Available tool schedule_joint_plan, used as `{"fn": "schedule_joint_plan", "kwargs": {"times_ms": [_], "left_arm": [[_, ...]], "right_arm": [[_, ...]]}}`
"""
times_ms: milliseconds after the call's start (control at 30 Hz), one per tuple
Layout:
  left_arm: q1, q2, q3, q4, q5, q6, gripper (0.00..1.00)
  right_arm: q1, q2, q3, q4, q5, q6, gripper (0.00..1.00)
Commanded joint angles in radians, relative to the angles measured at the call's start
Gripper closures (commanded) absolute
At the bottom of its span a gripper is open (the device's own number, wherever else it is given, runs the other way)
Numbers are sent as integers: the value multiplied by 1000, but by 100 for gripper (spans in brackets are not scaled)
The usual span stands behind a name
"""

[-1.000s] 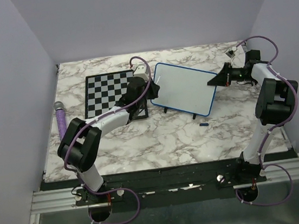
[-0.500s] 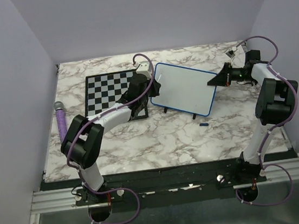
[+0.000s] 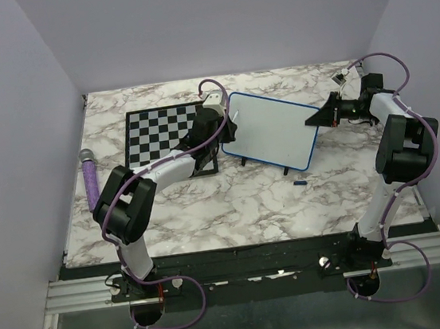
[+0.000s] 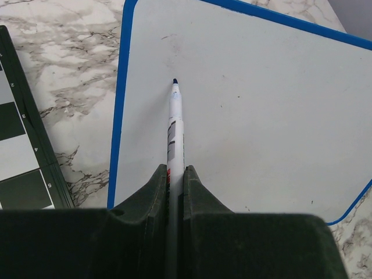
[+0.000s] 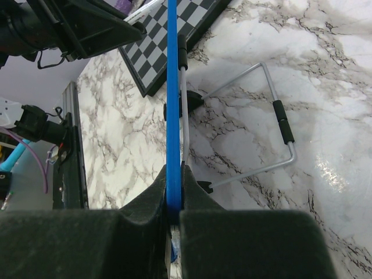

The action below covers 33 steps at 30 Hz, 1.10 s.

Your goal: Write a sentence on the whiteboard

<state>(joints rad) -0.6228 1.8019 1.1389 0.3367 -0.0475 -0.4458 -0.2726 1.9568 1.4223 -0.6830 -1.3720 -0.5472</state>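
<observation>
The whiteboard stands tilted on the marble table, blue-framed, and its white face carries only faint smudges. No sentence shows on it. My left gripper is shut on a white marker, whose blue tip points at the board's upper left area. I cannot tell whether the tip touches. In the top view the left gripper sits at the board's left edge. My right gripper is shut on the board's blue frame, at its right corner.
A black-and-white chessboard lies left of the whiteboard, under the left arm. A purple cylinder lies at the table's left edge. A small blue cap lies in front of the board. The board's wire stand rests behind it.
The left arm has reached a little farther and to the right, bringing the marker closer to the board's face. The right arm and the board have not moved.
</observation>
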Motion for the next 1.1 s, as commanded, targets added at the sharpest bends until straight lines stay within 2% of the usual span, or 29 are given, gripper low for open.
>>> {"fn": "schedule_joint_plan", "kwargs": {"times_ms": [0, 1067], "left_arm": [[3, 20, 36, -15, -14, 13, 100], [0, 36, 28, 5, 86, -16, 100]], "right_arm": [[-13, 28, 27, 19, 56, -48, 99], [-13, 28, 29, 19, 53, -46, 99]]}}
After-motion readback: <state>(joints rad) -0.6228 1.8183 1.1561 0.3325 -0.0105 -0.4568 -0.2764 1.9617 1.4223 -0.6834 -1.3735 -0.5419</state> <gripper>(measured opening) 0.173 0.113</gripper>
